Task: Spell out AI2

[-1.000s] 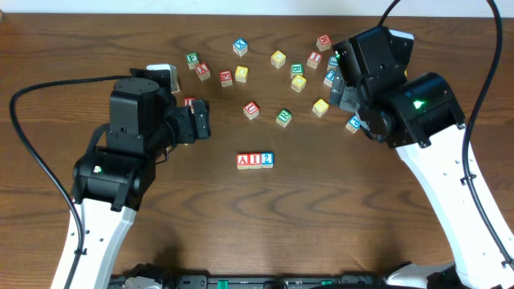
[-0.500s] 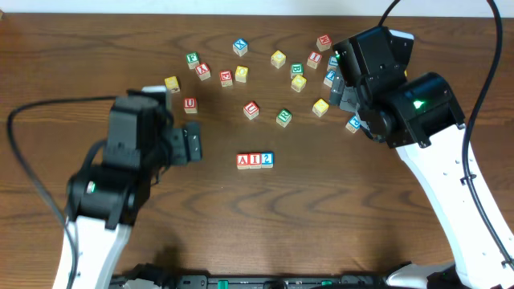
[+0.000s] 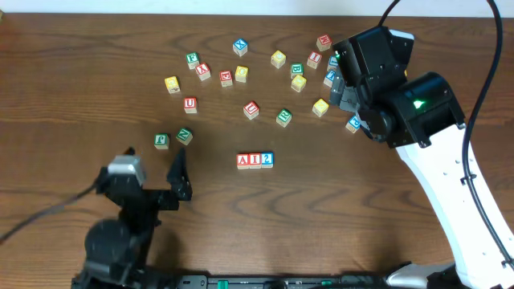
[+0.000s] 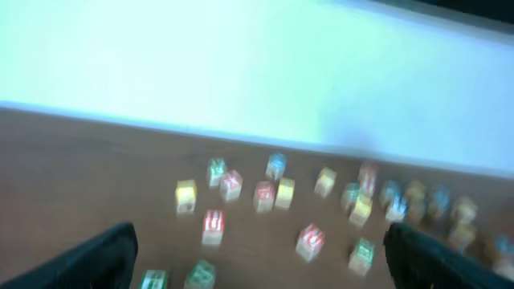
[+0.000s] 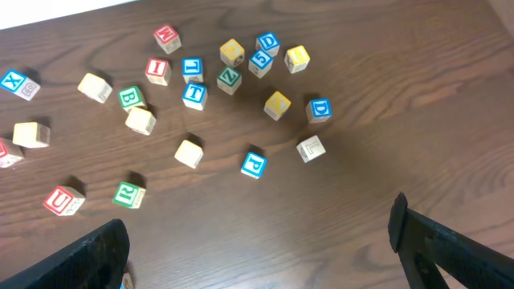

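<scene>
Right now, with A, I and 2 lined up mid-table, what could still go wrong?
The AI2 row is three separate blocks touching. The left arm, jaws open, sits high to its left, but a low sideways swing could break the row. Two green blocks lie just ahead of those jaws and could get scattered. The right arm hangs over loose blocks; dropping could shove some.

Three cameras, one table (image 3: 80,80).
Overhead we look straight down from well above and take in the whole tabletop. Left wrist view sits well up over the left side, facing the far edge, blurred, loose blocks (image 4: 264,195) well off. Right wrist view hangs over the right rear, tilted down, nearer. We find the same loose blocks in all three.
</scene>
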Robot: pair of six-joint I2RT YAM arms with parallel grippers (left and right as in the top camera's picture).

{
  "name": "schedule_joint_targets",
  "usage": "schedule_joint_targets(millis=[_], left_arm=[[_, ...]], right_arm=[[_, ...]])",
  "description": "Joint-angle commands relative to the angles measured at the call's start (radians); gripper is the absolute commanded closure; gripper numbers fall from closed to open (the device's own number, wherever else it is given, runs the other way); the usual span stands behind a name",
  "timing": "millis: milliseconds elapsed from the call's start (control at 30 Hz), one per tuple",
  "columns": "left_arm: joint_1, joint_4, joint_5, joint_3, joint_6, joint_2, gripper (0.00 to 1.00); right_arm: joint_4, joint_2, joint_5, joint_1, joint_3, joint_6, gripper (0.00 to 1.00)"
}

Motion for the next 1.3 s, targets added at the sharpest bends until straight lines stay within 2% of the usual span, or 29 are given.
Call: schedule_joint_targets(millis=[0,33,100,233,433,767,1067,1267], left_arm=[[-0.001,0.155,0.001,-0.142,0.014,-0.114,0.04],[0.013,0.278,0.036,-0.209,0.014,-0.148,0.04],[0.034,0.386,0.076,-0.266,0.014,-0.168,0.03],[0.05,0.484,0.086,-0.34,0.029,-0.216,0.04],[0.081,0.485,0.09,-0.365,0.052,-0.272,0.04],[0.182,0.514,0.192,-0.374,0.055,-0.274,0.04],[0.198,0.507,0.221,-0.483,0.041,-0.274,0.03],[0.198,0.42,0.22,-0.488,0.032,-0.274,0.04]], right_arm=[[0.0,-0.015,0.021,-0.013,0.015,-0.011,0.01],[0.0,-0.015,0.021,-0.013,0.015,-0.011,0.01],[0.0,-0.015,0.021,-0.013,0.015,-0.011,0.01],[0.0,-0.015,0.021,-0.013,0.015,-0.011,0.01],[0.0,-0.015,0.021,-0.013,0.015,-0.011,0.01],[0.0,-0.015,0.021,-0.013,0.015,-0.011,0.01],[0.0,-0.015,0.021,-0.013,0.015,-0.011,0.01],[0.0,-0.015,0.021,-0.013,0.015,-0.012,0.01]])
